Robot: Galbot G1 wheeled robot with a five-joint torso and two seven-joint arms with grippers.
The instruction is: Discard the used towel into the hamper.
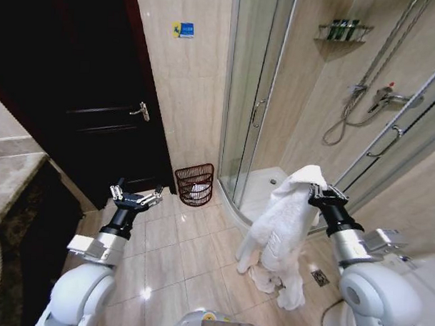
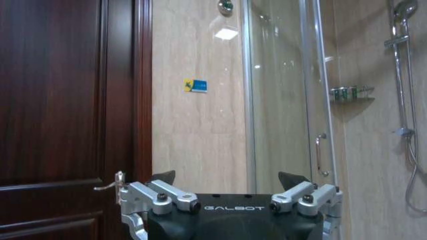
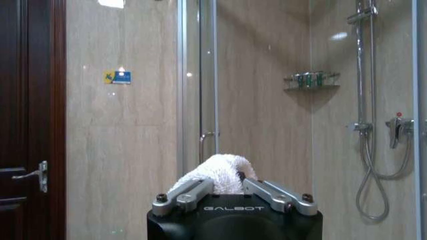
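Observation:
A white towel (image 1: 283,230) hangs in long folds from my right gripper (image 1: 318,189), which is shut on its top end; the lower end trails near the floor tiles. In the right wrist view the towel (image 3: 220,177) bulges up between the closed fingers (image 3: 190,194). The hamper (image 1: 194,184), a dark red-brown wire basket with something white inside, stands on the floor against the wall between the door and the shower cabin, well left of and beyond the towel. My left gripper (image 1: 136,196) is held up open and holds nothing, left of the hamper; its spread fingers (image 2: 160,192) show in the left wrist view.
A dark wooden door (image 1: 98,94) with a metal handle (image 1: 141,111) is at the left. The curved glass shower cabin (image 1: 259,100) with raised tray (image 1: 263,189) is at the right of the hamper. A floor drain (image 1: 319,277) lies by my right arm.

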